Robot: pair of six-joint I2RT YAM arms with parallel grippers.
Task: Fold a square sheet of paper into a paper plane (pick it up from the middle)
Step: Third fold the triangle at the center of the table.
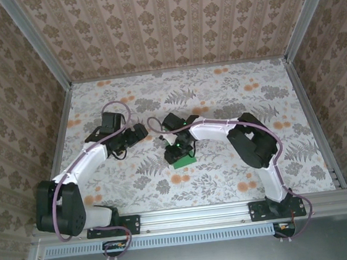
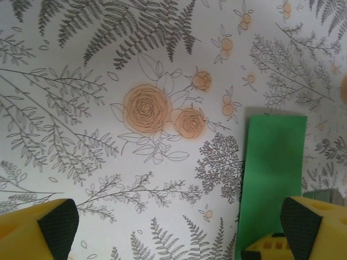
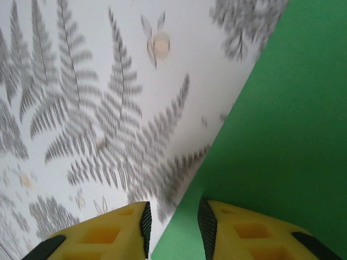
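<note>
Green sheet of paper (image 1: 182,162) lies on the floral desk (image 1: 264,102), just 6 o'clock of centre. My right jaws sit directly over it, narrow, a slit apart. The paper's edge runs under the gap, not pinched. My left jaws hang wide at the paper's 10 o'clock, holding nothing, the paper near their right finger (image 2: 312,227).
</note>
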